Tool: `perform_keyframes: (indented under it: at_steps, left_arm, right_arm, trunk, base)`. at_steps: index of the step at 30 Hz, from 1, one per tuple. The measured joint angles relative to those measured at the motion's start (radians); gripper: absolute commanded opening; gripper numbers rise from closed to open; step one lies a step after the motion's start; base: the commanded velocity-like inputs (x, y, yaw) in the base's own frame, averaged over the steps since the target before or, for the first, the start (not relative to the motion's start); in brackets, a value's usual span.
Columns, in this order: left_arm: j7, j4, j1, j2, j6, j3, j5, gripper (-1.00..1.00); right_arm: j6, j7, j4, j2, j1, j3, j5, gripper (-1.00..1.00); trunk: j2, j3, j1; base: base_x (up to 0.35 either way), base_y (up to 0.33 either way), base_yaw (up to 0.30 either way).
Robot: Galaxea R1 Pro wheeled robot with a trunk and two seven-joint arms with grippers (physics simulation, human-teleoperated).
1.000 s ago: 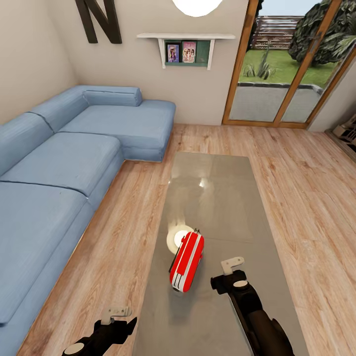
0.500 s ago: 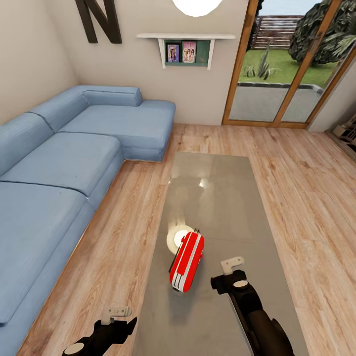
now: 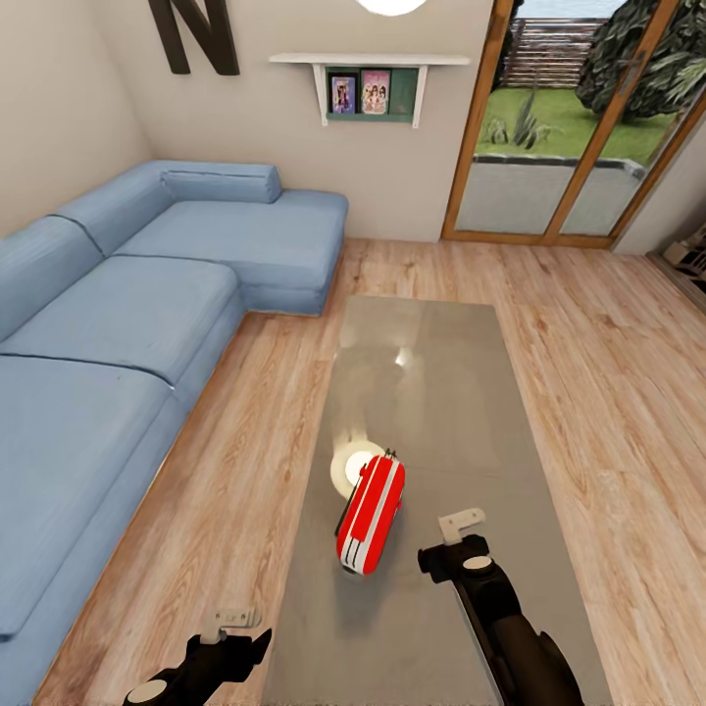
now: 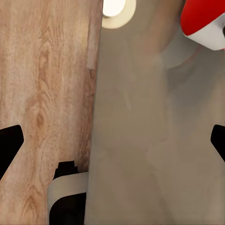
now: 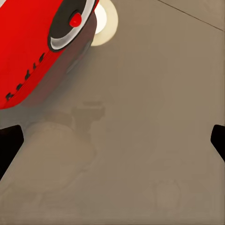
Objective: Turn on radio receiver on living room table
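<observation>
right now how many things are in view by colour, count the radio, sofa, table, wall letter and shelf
red: 1, the radio
blue: 1, the sofa
grey: 1, the table
dark: 1, the wall letter
white: 1, the shelf
total: 5

red radio (image 3: pixel 371 514), upright on grey table (image 3: pixel 431 392)

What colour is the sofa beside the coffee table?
The sofa is light blue, clearest in the head view.
</observation>
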Motion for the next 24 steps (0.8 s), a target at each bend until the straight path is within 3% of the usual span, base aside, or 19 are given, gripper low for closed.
perform_keyframes:
  at_steps: [24]
  left_arm:
    - [0.0, 0.001, 0.0, 0.0, 0.001, 0.0, 0.0, 1.0]
  right_arm:
    - [0.002, 0.0, 0.0, 0.0, 0.0, 0.001, 0.001, 1.0]
  trunk:
    - [0.0, -0.039, 0.0]
  base:
    - [0.0, 0.0, 0.0]
